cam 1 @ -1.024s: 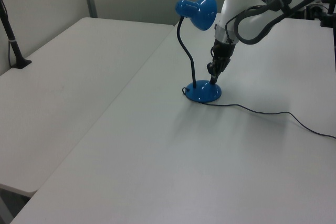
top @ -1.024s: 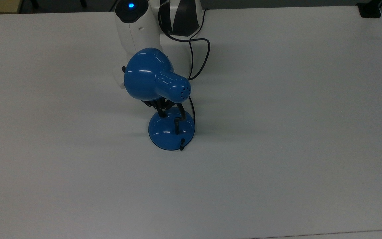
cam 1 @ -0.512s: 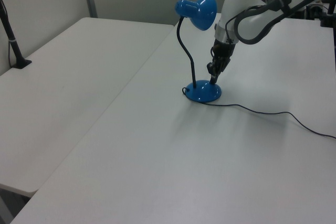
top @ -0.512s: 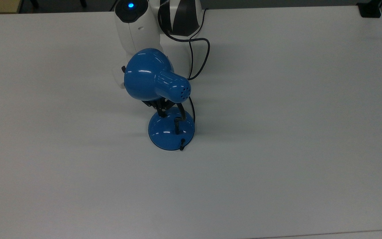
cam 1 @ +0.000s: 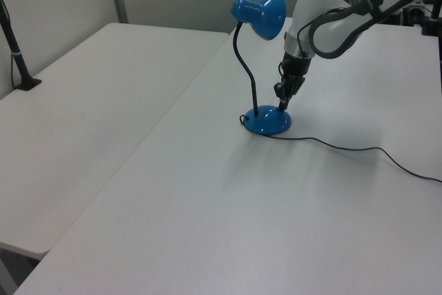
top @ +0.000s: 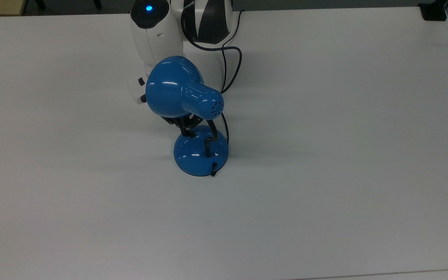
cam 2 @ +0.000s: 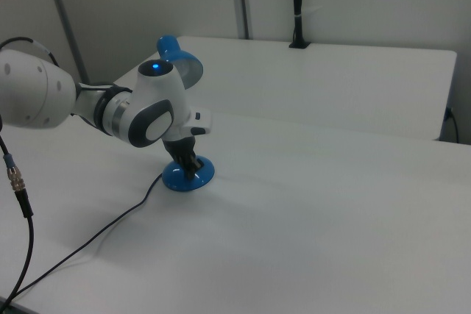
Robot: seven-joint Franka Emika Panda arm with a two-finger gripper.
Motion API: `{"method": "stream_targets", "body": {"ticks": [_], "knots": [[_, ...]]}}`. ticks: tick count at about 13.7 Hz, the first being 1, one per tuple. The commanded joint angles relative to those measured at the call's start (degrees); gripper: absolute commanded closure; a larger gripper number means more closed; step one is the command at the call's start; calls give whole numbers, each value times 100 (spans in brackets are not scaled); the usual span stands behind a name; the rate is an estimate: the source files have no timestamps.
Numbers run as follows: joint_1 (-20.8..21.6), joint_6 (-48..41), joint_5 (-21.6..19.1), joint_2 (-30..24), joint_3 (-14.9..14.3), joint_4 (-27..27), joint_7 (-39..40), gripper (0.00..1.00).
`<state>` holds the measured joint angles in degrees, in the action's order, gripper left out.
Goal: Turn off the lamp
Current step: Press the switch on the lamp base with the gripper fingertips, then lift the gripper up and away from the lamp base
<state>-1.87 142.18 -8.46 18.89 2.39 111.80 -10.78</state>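
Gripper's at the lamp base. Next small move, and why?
Probably lift straight up a little. The gripper sits at the rear rim of the lamp base, beside the gooseneck, and no glow shows on the table under the shade, so the switch looks already pressed.

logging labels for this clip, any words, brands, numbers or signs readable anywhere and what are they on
None: no readable text in any view.
The lamp is plain glossy blue, with no lettering on its shade or base.
The robot arm carries a lit blue dot, no words.
The table is bare white.
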Motion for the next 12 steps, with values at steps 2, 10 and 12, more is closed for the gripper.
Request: {"method": "stream_targets", "body": {"ticks": [2, 10, 12], "knots": [[-41, -118, -33, 1, -37, 175, -12, 100], [-525, -3841, 424, -1281, -63, -543, 875, 65], [-525, -4451, 485, -1370, -64, -1027, 867, 11]]}}
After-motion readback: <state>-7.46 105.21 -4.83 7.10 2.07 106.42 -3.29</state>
